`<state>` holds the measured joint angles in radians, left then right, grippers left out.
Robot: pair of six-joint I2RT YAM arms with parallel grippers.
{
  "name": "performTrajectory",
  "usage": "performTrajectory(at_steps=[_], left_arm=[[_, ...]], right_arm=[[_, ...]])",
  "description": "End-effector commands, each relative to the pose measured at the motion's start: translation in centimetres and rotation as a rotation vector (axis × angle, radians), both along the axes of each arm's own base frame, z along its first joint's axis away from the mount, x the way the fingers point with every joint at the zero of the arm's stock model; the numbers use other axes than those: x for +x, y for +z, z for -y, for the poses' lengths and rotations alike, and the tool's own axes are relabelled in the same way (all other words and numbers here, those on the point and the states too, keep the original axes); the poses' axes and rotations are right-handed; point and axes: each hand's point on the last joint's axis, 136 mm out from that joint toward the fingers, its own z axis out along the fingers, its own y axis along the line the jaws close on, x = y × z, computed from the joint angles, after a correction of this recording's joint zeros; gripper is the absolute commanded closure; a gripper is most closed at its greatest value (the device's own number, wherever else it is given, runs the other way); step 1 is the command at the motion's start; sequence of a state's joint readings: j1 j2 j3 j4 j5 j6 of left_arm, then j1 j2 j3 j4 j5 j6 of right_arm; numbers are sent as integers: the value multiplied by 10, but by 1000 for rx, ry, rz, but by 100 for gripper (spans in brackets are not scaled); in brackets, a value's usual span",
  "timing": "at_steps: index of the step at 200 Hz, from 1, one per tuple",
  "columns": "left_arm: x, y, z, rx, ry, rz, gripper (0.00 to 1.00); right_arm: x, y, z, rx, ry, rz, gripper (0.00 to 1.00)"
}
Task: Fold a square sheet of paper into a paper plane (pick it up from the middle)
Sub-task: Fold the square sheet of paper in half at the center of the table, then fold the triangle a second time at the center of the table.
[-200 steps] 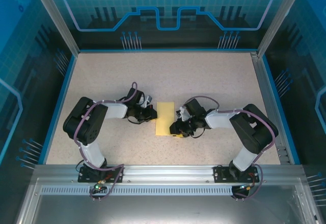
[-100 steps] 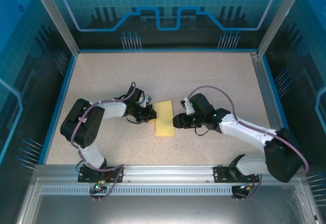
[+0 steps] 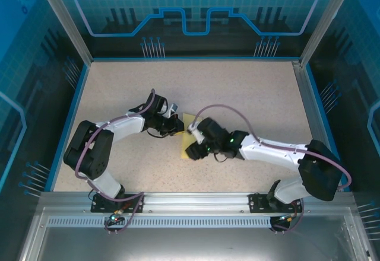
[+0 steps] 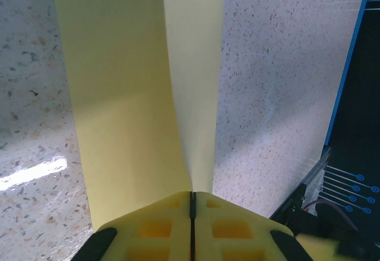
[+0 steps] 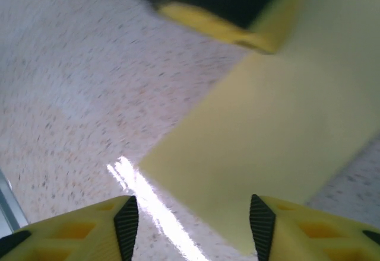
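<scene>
The square sheet of paper point(image 3: 183, 150) lies mid-table, pale yellow and folded into a narrow strip. No paper plane is in view. My left gripper point(image 3: 176, 128) is shut on the strip's left edge. In the left wrist view the closed fingertips point(image 4: 193, 194) pinch the paper point(image 4: 124, 95) where two layers meet. My right gripper point(image 3: 193, 148) hovers over the strip's near half and hides part of it. In the right wrist view its jaws point(image 5: 195, 224) stand open above a corner of the paper point(image 5: 267, 130), holding nothing.
The speckled tabletop point(image 3: 249, 89) is bounded by a blue rim point(image 3: 70, 118) and glass walls. The two grippers are close together over the paper. A finger of the left gripper point(image 5: 225, 29) shows at the top of the right wrist view.
The right arm stretched out to the left, and its gripper moved from the paper's right edge to over it, its jaws opening wider. The left gripper kept its pinch and shifted slightly.
</scene>
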<state>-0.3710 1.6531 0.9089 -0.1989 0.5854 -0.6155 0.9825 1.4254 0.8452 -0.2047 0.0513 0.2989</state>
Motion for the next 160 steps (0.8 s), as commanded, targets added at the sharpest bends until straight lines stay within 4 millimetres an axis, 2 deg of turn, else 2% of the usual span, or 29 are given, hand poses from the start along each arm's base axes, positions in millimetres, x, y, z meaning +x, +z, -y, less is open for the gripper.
performTrajectory(at_steps=[1,34,59,83,98,160], left_arm=[[-2,14,6,-33,-14,-17,92],[-3,13,7,-34,-19,-19,91],[-3,12,6,-34,-19,-22,91],[-3,12,7,-32,-21,-21,91],[-3,12,7,-33,-22,-21,91],[-3,12,6,-32,-22,-20,90]], right_arm=[[1,12,-20,-101,54,216,41],[0,-5,-32,-275,45,321,41],[4,-11,-35,-329,18,364,42],[5,-14,-33,-355,4,374,47],[4,-12,-33,-354,3,382,52],[0,-8,-30,-337,22,366,85]])
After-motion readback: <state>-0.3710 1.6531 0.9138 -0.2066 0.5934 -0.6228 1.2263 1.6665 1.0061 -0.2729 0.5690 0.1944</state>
